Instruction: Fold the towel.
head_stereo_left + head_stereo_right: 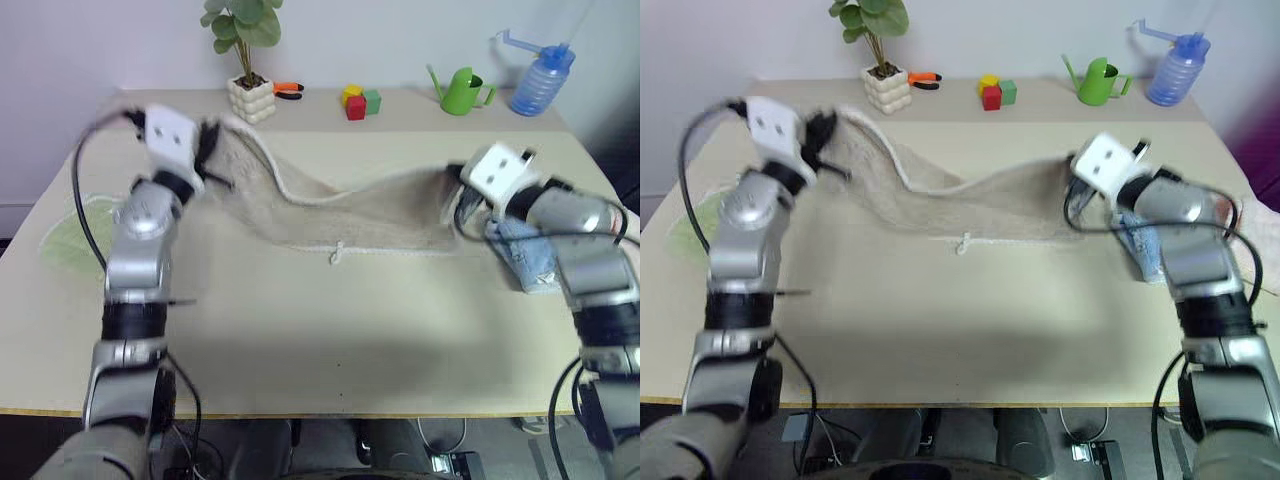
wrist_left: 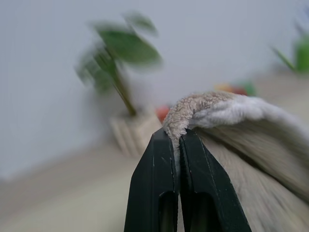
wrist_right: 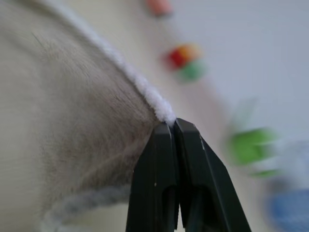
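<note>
1. Large beige-tan terry towel with pale cream edging [image 1: 350, 215]: strung between the two tools, corners lifted off the pale bench [image 1: 330, 340], middle sagging down onto the bench; small loop tag [image 1: 338, 253] on the lower hem, midway between the tools.
2. Left tool [image 2: 177, 140]: black fingers pinched tight together on a towel corner, cream edge bulging just past the tips.
3. Right tool [image 3: 174, 126]: also clamped shut, biting the cream edging at the other corner.
4. Handling, my read: soft, limp, light, no stiffness, so it droops and drags; terry grips well, unlikely to slip. Corners/edging are the right hold; both already taken.
5. Light blue towel [image 1: 525, 255]: crumpled just below the right tool, could get swept.
6. Light green towel [image 1: 70, 235]: flat on the bench, outward of the left arm.
7. Beyond the tools, near the far bench edge: potted plant in white pot [image 1: 248, 95], closest to the left tool; red-yellow-green blocks [image 1: 358, 101]; green watering can [image 1: 462, 90]; blue spray bottle [image 1: 540, 78]. Plant is the likeliest snag if the fold carries forward.
</note>
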